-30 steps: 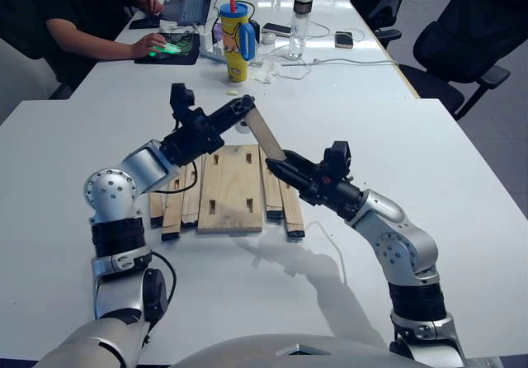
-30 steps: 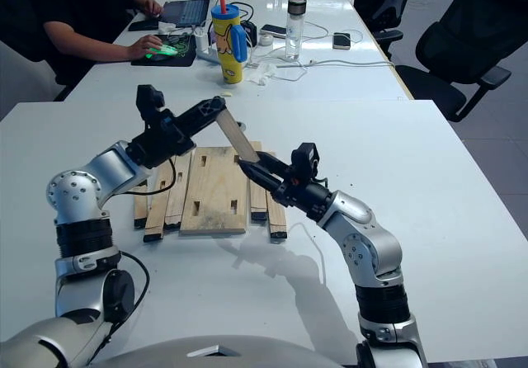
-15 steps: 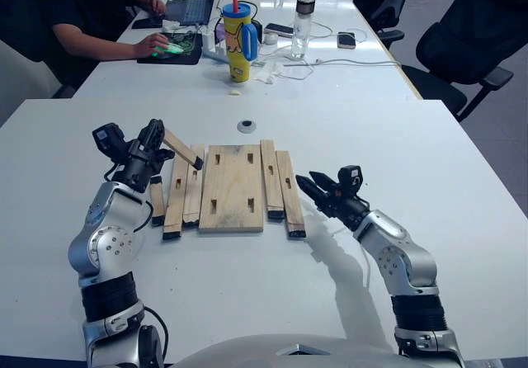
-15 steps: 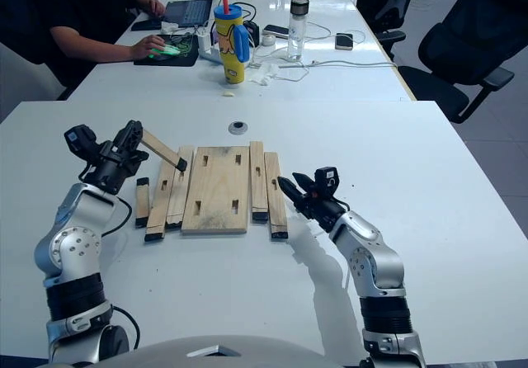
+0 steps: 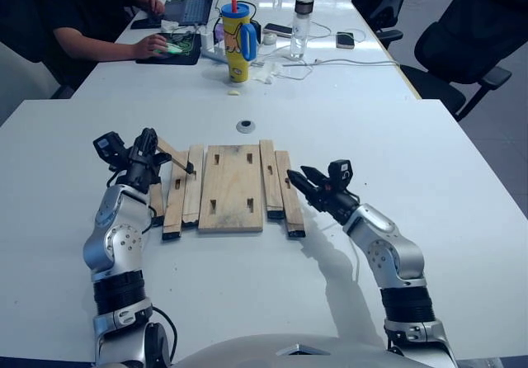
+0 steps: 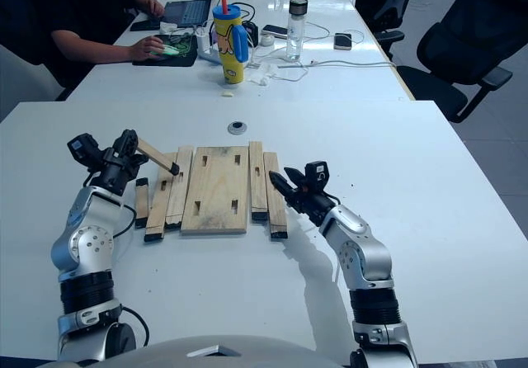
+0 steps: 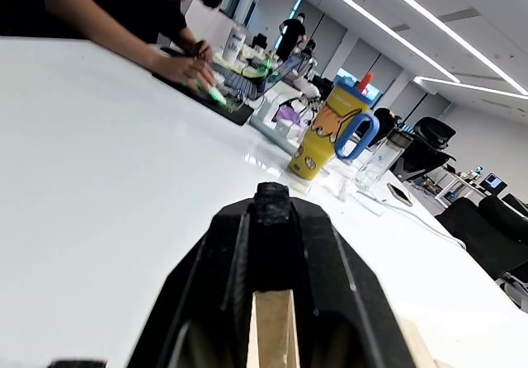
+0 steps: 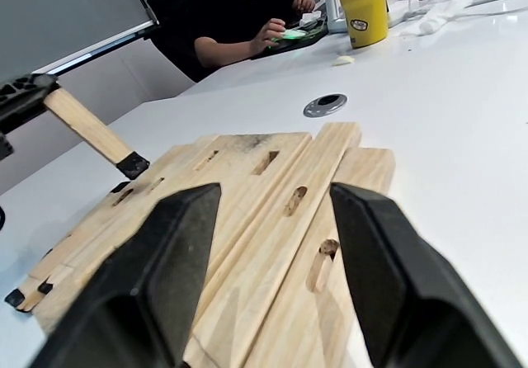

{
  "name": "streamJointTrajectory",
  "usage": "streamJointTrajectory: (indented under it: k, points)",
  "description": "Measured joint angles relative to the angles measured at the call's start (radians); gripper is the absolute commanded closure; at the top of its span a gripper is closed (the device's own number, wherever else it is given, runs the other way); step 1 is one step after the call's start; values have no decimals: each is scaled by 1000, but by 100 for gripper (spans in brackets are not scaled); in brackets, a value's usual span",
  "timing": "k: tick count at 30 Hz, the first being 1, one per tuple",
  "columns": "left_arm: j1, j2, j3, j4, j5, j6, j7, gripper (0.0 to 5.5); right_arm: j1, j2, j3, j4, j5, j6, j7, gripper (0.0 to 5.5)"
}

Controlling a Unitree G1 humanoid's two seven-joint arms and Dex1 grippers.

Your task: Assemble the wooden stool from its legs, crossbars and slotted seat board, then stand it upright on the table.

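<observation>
The slotted seat board (image 5: 231,188) lies flat on the white table. Two wooden legs (image 5: 183,199) lie along its left side and two more legs (image 5: 280,188) along its right. My left gripper (image 5: 151,155) is shut on a short wooden crossbar (image 5: 177,158) with a black tip, held tilted just above the left legs. In the left wrist view the crossbar (image 7: 273,327) sits clamped between the fingers. My right gripper (image 5: 297,173) stands open, low at the far end of the right legs. In the right wrist view its fingers (image 8: 169,269) straddle those legs (image 8: 322,219) without closing on them.
A cable grommet (image 5: 245,126) sits in the table behind the board. The adjoining table at the back holds a yellow cup (image 5: 235,42), a bottle (image 5: 300,26), a laptop and cables, with a person working there. Office chairs (image 5: 470,46) stand at the right.
Both arms came down from above the board. My left gripper carried the crossbar back to the left and lowered it. My right gripper let go of its far end and settled by the right legs.
</observation>
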Motion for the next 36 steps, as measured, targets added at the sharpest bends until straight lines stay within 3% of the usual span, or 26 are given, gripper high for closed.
streamJointTrajectory:
  k: [21, 36]
  points:
    - [-17, -5, -25, 57, 93, -41, 31, 504, -11, -2, 22, 6, -21, -3, 6, 305]
    - [-14, 31, -224, 21, 352, -50, 90, 504, 12, -5, 72, -26, -80, 3, -24, 305]
